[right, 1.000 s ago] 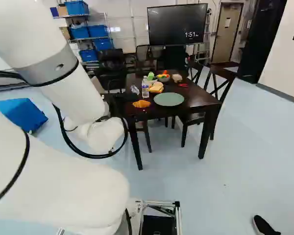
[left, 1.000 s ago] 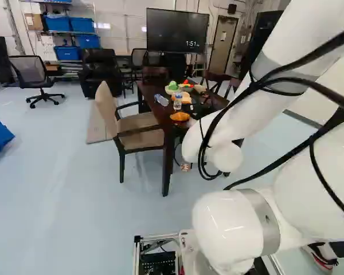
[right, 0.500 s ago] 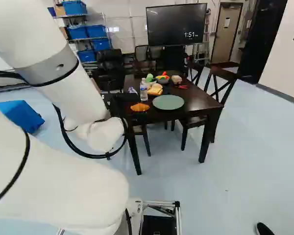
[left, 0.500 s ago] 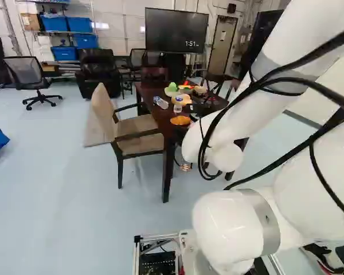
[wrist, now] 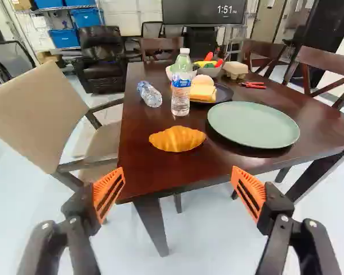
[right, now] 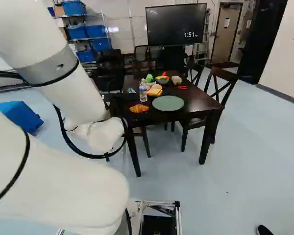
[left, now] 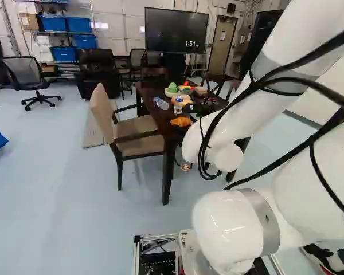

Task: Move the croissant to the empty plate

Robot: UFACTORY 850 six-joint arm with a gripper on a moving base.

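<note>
Two black fingers with orange pads (wrist: 108,193) stand spread wide apart. Ahead of them, a golden-brown, crescent-shaped croissant (wrist: 178,139) lies on a dark brown wooden table (wrist: 155,172), near a round, pale green plate (wrist: 253,124). A clear plastic bottle (wrist: 181,103) (upright, blue-labelled) stands just beyond the croissant.

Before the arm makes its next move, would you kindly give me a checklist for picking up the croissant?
- Tool open and holding nothing: ok.
- Croissant in plain view ahead of the tool: ok.
- Green plate empty: ok.
- Upright water bottle well away from the croissant: not ok, it stands close behind.
- Croissant within reach from here: cannot tell.
</note>
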